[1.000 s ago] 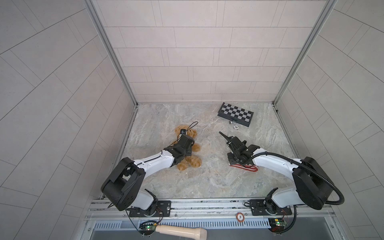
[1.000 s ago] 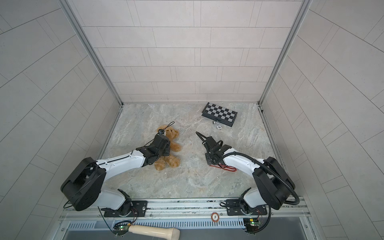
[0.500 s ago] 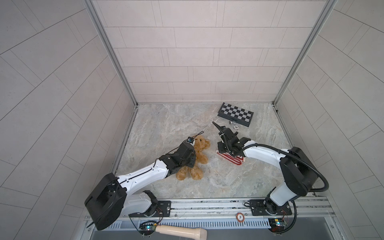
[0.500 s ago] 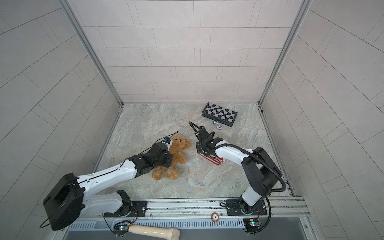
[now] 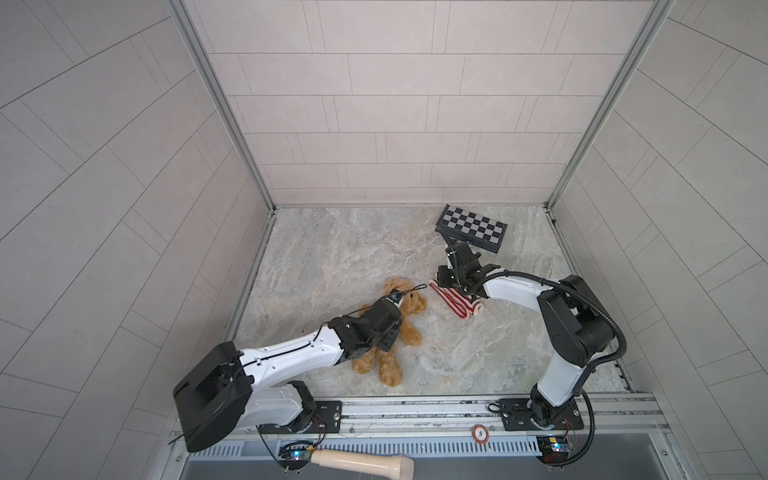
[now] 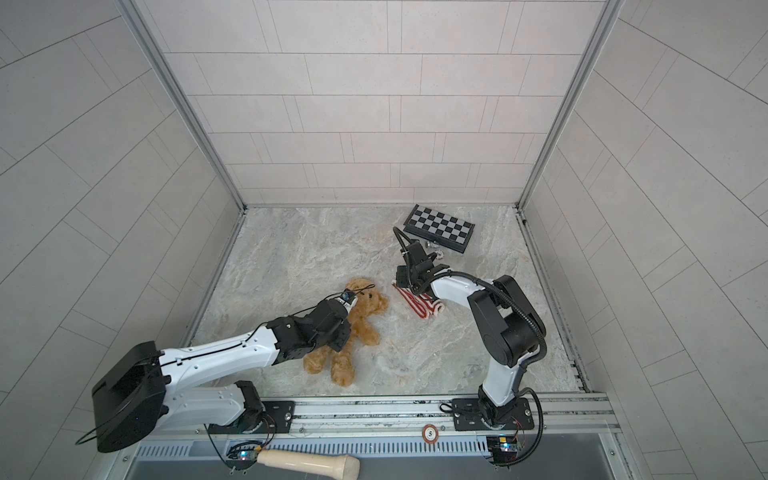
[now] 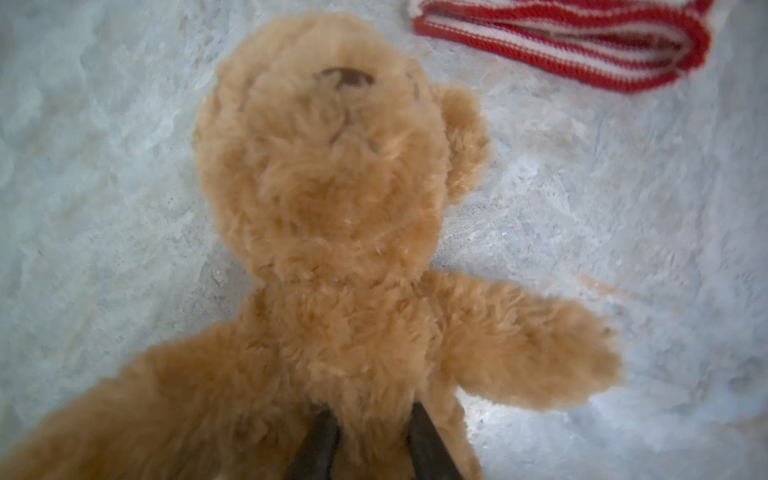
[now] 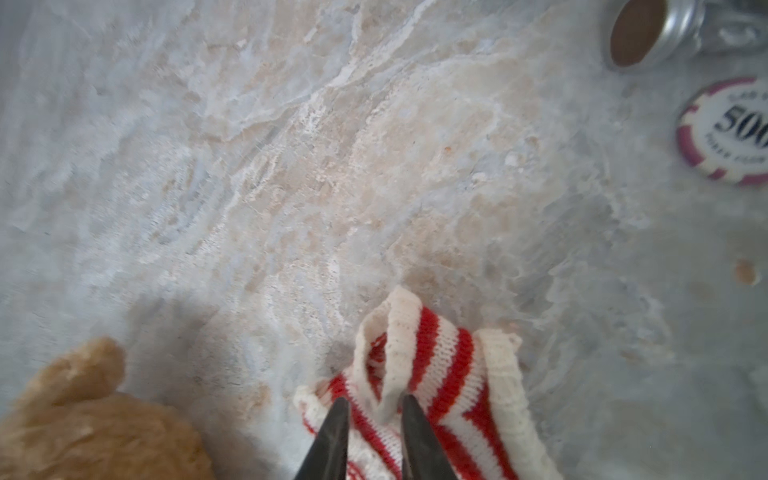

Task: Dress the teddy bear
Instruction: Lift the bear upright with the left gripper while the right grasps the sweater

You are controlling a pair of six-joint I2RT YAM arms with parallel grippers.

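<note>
The teddy bear (image 5: 411, 328) (image 6: 365, 322) lies on its back on the marble floor, head toward the far wall, in both top views. My left gripper (image 5: 388, 332) (image 7: 372, 411) sits over its belly, open, the dark fingers astride the fur of the teddy bear (image 7: 332, 187). The red-and-white striped sweater (image 5: 455, 303) (image 6: 417, 303) lies flat just right of the bear's head. My right gripper (image 5: 442, 284) (image 8: 372, 401) stands open at the sweater's far end. A white fold of the sweater (image 8: 440, 365) lies between its fingers.
A chessboard (image 5: 471, 227) (image 6: 440, 227) lies at the back right. Near it, beyond the sweater, are a poker chip (image 8: 735, 129) and a metal cap (image 8: 640, 33). Tiled walls close in three sides. A pale handle (image 5: 365, 459) lies beyond the front rail.
The left arm dragged the bear nearer the front and to the right. The right arm brought the sweater left and farther back, beside the bear's head. Both grippers' jaws have parted.
</note>
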